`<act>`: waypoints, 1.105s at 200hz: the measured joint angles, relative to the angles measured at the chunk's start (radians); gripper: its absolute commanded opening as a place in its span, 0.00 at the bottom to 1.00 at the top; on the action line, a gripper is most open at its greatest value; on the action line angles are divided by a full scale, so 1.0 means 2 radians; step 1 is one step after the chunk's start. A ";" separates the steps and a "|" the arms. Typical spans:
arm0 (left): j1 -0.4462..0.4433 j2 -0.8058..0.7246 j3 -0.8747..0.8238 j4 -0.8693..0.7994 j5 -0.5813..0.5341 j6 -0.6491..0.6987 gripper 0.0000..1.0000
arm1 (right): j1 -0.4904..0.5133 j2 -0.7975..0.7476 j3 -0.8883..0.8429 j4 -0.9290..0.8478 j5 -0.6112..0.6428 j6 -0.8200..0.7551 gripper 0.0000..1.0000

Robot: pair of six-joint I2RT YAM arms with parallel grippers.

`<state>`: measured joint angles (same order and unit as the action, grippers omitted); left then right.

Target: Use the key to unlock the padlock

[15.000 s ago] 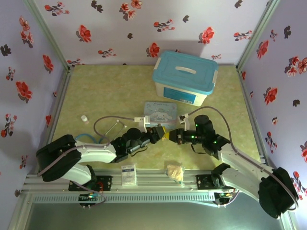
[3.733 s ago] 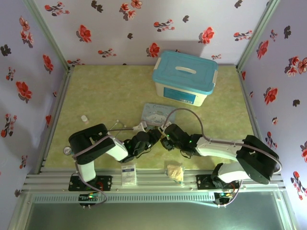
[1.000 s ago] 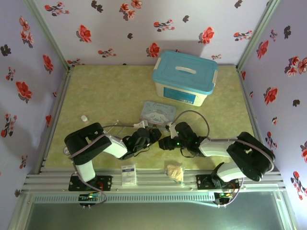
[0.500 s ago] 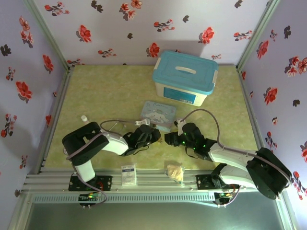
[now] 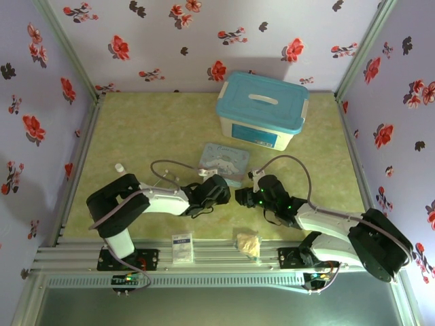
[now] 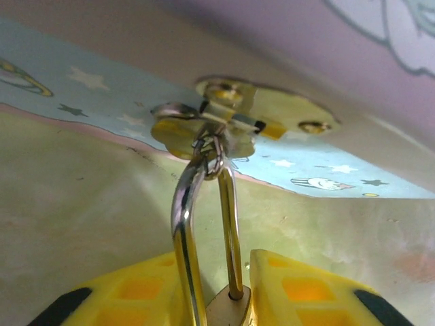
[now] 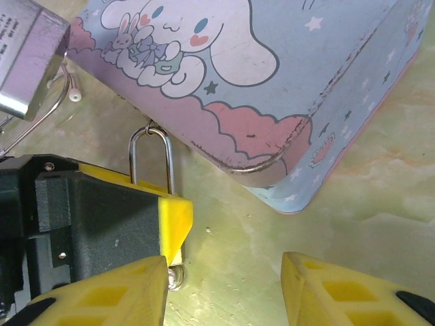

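The padlock's silver shackle (image 6: 182, 224) hangs from the hasp (image 6: 224, 119) of the blue cartoon tin (image 7: 272, 81). Its brass body (image 6: 228, 309) sits pinched between my left gripper's yellow fingers (image 6: 122, 299), so the left gripper (image 5: 219, 190) is shut on the padlock. In the right wrist view the shackle (image 7: 151, 159) rises above the left gripper's finger (image 7: 173, 217). A small silvery piece (image 7: 175, 277) pokes out under the padlock; I cannot tell if it is the key. My right gripper (image 7: 223, 265) stands open just beside it, with bare mat between its fingers.
A large blue-lidded box (image 5: 262, 109) stands behind the tin (image 5: 224, 161). A crumpled tan wrapper (image 5: 248, 243) and a small white card (image 5: 181, 248) lie near the front rail. Thin tubing (image 5: 163, 178) and a white cap (image 5: 119, 167) lie to the left.
Over the last second the right arm's elbow swung out to the right and its gripper drew back a little from the padlock. The left gripper shifted slightly toward the tin, still gripping the padlock.
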<state>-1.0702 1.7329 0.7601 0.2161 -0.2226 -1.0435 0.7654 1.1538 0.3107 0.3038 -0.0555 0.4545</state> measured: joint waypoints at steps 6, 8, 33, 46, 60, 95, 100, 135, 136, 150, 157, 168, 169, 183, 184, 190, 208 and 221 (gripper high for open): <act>-0.002 0.001 0.005 -0.009 -0.003 0.002 0.27 | 0.000 0.000 0.000 0.000 0.001 0.000 0.47; -0.002 0.001 0.006 -0.012 -0.003 0.002 0.27 | 0.000 0.000 0.000 0.000 0.001 0.000 0.47; -0.015 0.001 0.028 -0.067 -0.019 0.016 0.27 | 0.000 0.000 0.000 -0.002 0.004 0.000 0.47; -0.020 0.001 0.040 -0.096 -0.024 0.022 0.26 | 0.000 0.000 -0.001 -0.002 0.005 0.000 0.47; -0.024 0.001 0.050 -0.124 -0.031 0.029 0.26 | 0.000 0.000 -0.001 -0.002 0.006 0.000 0.47; -0.030 0.001 0.067 -0.184 -0.050 0.046 0.27 | 0.000 -0.002 -0.001 -0.006 0.008 0.000 0.47; -0.031 0.001 0.069 -0.193 -0.053 0.047 0.27 | 0.000 -0.002 -0.001 -0.006 0.008 0.000 0.47; -0.046 0.001 0.082 -0.244 -0.074 0.058 0.26 | 0.000 -0.004 -0.001 -0.008 0.014 0.000 0.47; -0.046 0.001 0.082 -0.245 -0.075 0.058 0.26 | 0.000 -0.004 -0.001 -0.008 0.014 0.000 0.47; -0.051 0.006 0.087 -0.258 -0.083 0.064 0.26 | 0.000 -0.004 -0.001 -0.008 0.015 0.000 0.47; -0.054 0.011 0.095 -0.267 -0.089 0.068 0.26 | 0.000 -0.004 -0.001 -0.008 0.015 0.000 0.47; -0.059 0.021 0.108 -0.281 -0.099 0.071 0.26 | 0.000 -0.004 -0.001 -0.008 0.015 0.000 0.47; -0.060 0.022 0.109 -0.282 -0.100 0.071 0.26 | 0.000 -0.004 -0.001 -0.008 0.015 0.000 0.47; -0.068 0.035 0.126 -0.297 -0.113 0.078 0.26 | 0.000 -0.004 -0.001 -0.009 0.015 0.000 0.47; -0.069 0.037 0.128 -0.298 -0.114 0.079 0.26 | 0.000 -0.004 -0.001 -0.009 0.015 0.000 0.47; -0.072 0.041 0.133 -0.303 -0.119 0.082 0.26 | 0.000 -0.004 -0.001 -0.009 0.015 0.000 0.47; -0.078 0.054 0.152 -0.326 -0.135 0.093 0.26 | 0.000 -0.004 -0.002 -0.009 0.015 0.000 0.47; -0.083 0.068 0.175 -0.349 -0.154 0.102 0.26 | 0.000 -0.004 -0.002 -0.009 0.016 0.000 0.47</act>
<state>-1.2369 1.8698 1.1095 -0.4820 -0.5297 -0.8394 0.7654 1.1458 0.3073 0.2859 -0.0242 0.4545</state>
